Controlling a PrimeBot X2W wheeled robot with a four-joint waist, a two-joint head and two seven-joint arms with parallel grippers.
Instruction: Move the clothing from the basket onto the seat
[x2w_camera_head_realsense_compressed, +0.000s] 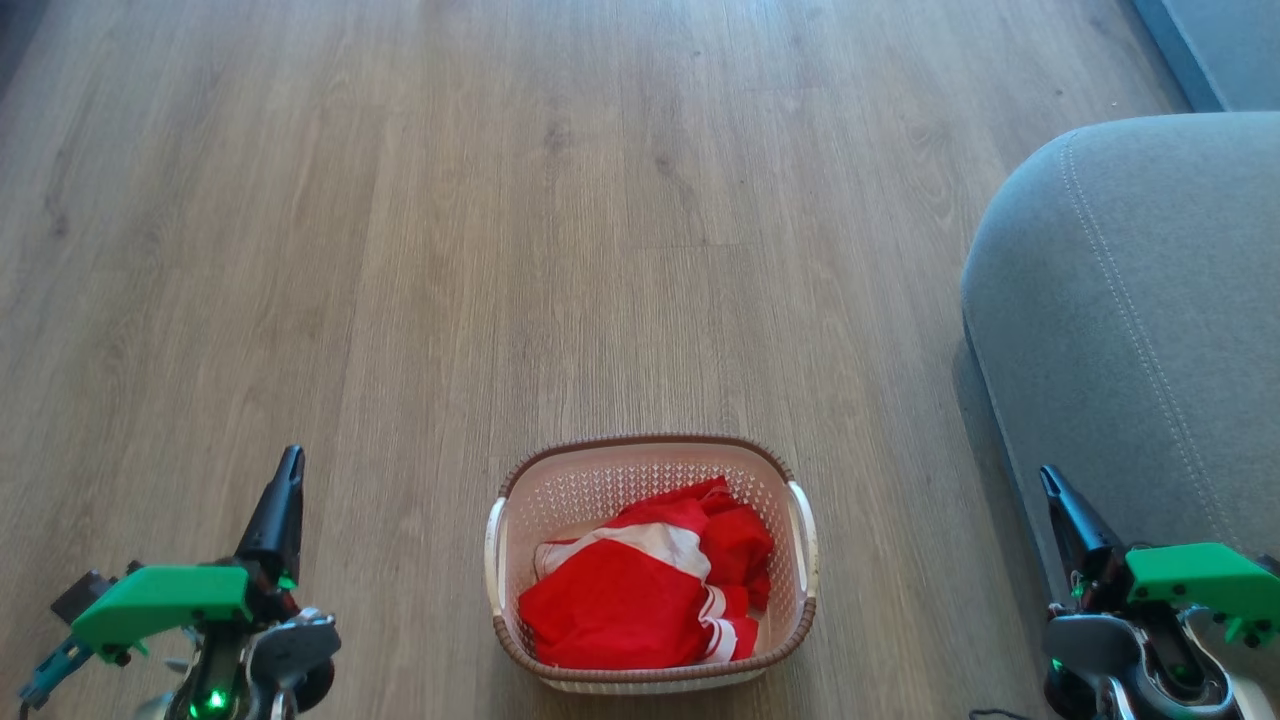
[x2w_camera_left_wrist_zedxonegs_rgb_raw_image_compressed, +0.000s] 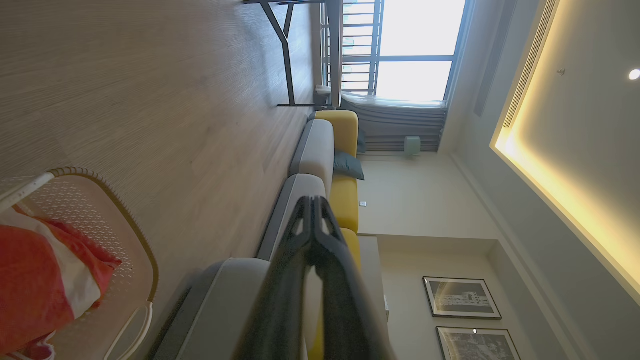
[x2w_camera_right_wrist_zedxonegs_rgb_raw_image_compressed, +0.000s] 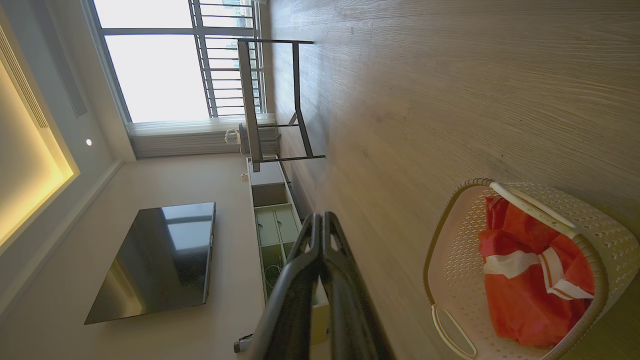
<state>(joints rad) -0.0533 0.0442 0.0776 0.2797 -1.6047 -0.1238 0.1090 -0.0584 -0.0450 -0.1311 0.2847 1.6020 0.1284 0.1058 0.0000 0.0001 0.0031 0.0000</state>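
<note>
1. a cream perforated laundry basket (x2w_camera_head_realsense_compressed: 650, 441) with a brown woven-look rim and two side handles stands on a pale wood floor (x2w_camera_head_realsense_compressed: 500, 200), low in the middle of the head view.
2. the clothing (x2w_camera_head_realsense_compressed: 630, 600), bright red fabric with white bands and thin white stripes, lies crumpled inside the basket, covering most of its bottom.
3. the grey upholstered seat (x2w_camera_head_realsense_compressed: 1130, 330), with a rounded corner and a line of pale stitching, sits to the robot's right of the basket, apart from it.
4. the left gripper (x2w_camera_head_realsense_compressed: 291, 460) hangs at the lower left, well apart from the basket, its two dark fingers clenched together and empty.
5. the right gripper (x2w_camera_head_realsense_compressed: 1048, 478) hangs at the lower right, over the seat's edge, fingers likewise clenched and empty.
6. the right wrist view takes in a black television (x2w_camera_right_wrist_zedxonegs_rgb_raw_image_compressed: 160, 260) on a wall.
</note>
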